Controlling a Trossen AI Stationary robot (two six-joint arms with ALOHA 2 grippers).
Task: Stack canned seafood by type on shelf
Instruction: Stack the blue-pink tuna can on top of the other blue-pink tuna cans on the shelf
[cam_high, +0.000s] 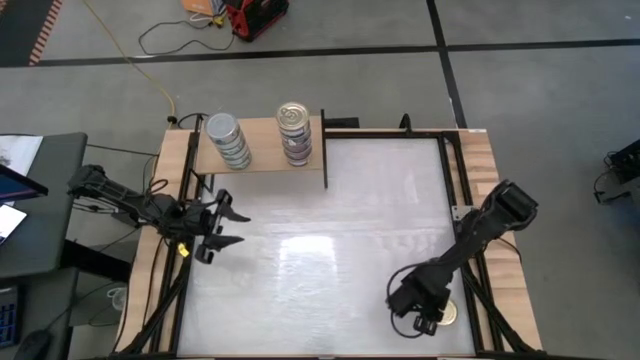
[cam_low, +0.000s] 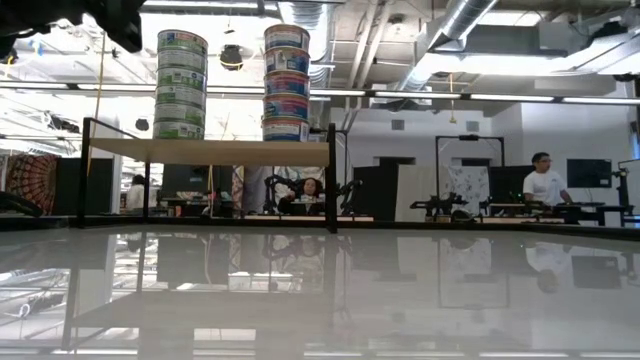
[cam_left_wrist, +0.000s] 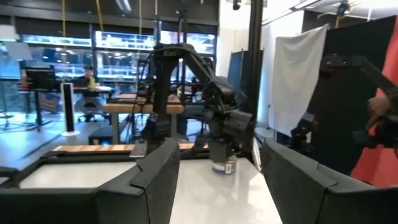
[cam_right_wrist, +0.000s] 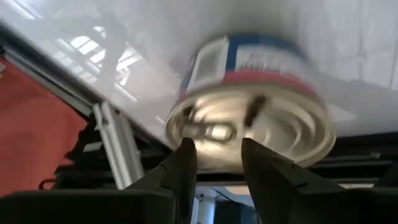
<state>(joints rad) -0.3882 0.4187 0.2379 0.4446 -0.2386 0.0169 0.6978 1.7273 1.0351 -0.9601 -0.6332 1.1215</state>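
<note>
The light wood shelf (cam_high: 262, 158) stands at the table's far left and carries two stacks of canned seafood. One stack has green labels (cam_low: 181, 85), the other blue and red labels (cam_low: 286, 85). A single can (cam_right_wrist: 249, 106) with a gold pull-tab lid and a blue and red label stands on the table near the near right corner (cam_high: 449, 313). My right gripper (cam_right_wrist: 217, 158) slants down over its lid, fingers a narrow gap apart with nothing between them. My left gripper (cam_high: 225, 225) waits open at the table's left edge. My right gripper has its fingertips (cam_right_wrist: 186, 155) just over the near part of the single can's gold lid (cam_right_wrist: 214, 134), coming from above at a slant. I cannot tell whether they touch the lid. The can stands upright on the table.
A thin dark upright panel (cam_high: 325, 150) closes the shelf's right end. Black frame rails (cam_high: 452, 180) run along the table's sides. The white tabletop (cam_high: 330, 240) lies bare between the shelf and the single can. People sit in the room beyond (cam_low: 545, 180).
</note>
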